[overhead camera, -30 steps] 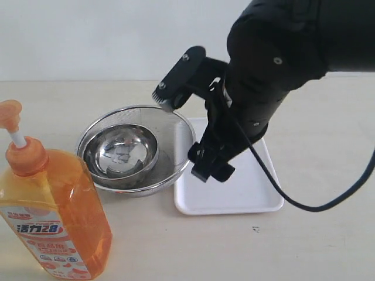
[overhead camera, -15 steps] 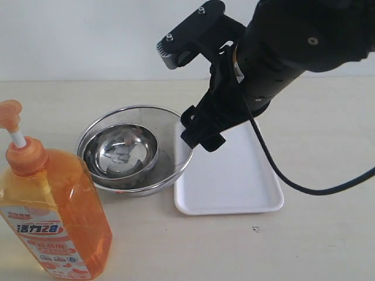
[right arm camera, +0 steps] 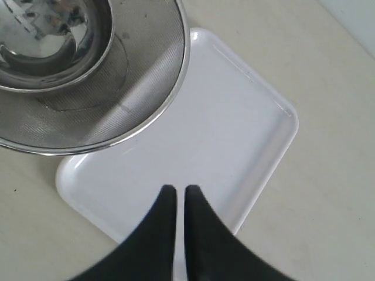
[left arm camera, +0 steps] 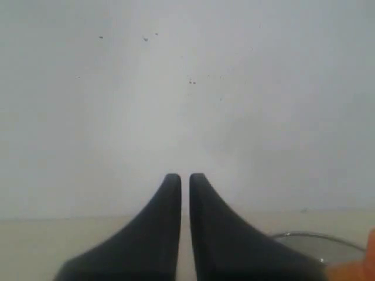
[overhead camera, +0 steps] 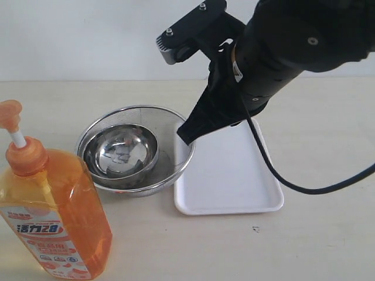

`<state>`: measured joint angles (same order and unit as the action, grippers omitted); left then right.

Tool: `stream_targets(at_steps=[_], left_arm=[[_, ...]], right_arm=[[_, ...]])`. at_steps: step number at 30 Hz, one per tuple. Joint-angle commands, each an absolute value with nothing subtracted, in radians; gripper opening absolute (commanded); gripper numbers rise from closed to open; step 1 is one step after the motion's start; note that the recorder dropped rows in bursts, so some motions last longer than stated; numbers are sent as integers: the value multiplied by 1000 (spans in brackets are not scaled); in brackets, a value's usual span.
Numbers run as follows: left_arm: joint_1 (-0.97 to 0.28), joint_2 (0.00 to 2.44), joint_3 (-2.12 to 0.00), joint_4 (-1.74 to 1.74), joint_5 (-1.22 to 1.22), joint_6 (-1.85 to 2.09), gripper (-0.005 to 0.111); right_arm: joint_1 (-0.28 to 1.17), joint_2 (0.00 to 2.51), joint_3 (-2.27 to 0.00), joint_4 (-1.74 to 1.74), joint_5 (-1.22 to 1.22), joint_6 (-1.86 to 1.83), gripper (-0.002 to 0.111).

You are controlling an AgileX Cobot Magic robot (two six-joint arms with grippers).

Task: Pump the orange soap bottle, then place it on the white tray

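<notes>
- The right gripper (overhead camera: 184, 134) is seen with its fingers drawn together; only a thin slit is left between them in the right wrist view (right arm camera: 176, 190), and nothing is held.
- It is held in the air over the white tray (overhead camera: 234, 190), at the side nearest the mesh strainer (overhead camera: 176, 137).
- The orange soap bottle (overhead camera: 55, 211) is found upright at the front left of the exterior view, standing on the table (overhead camera: 328, 140). It is well apart from the right gripper, with the strainer between them, and is touched by neither gripper.
- The bottle's pump head (overhead camera: 10, 111) is raised on its white stem. The bottle is not on the tray.
- The left gripper (left arm camera: 184, 177) is likewise closed to a narrow slit and empty, and is pointed toward the wall (left arm camera: 176, 88).
- An orange blur is noted at the edge of the left wrist view; what it is cannot be told.
- A steel bowl (overhead camera: 120, 149) is nested inside the strainer, whose rim lies over the tray's edge in the right wrist view.
- The table is pale beige and matte; the wall behind is plain white.
- A black cable (overhead camera: 304, 188) is hung from the right arm across the tray's far side.
</notes>
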<state>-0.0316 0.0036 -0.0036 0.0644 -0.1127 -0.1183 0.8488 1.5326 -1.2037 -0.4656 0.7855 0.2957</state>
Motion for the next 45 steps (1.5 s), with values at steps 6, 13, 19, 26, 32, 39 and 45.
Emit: stream_targets(at_steps=[6, 13, 19, 26, 32, 39, 45], left_arm=[[-33, 0, 0, 68, -224, -268, 5], [-33, 0, 0, 68, -243, -340, 5], [-33, 5, -117, 240, -41, -571, 5], [-122, 126, -371, 265, 174, -479, 5], [-255, 298, -528, -39, 472, 56, 5], [-283, 453, -618, -270, 793, 505, 5], [-283, 477, -619, -270, 866, 519, 5]], right_arm=[[847, 1525, -1206, -477, 798, 292, 1], [847, 1525, -1206, -466, 793, 290, 1], [847, 1525, -1206, -454, 721, 278, -1], [847, 1525, -1206, -430, 600, 278, 0], [847, 1525, -1206, -430, 573, 278, 0], [847, 1502, -1120, -429, 505, 272, 0], [847, 1407, -924, -396, 272, 278, 0]])
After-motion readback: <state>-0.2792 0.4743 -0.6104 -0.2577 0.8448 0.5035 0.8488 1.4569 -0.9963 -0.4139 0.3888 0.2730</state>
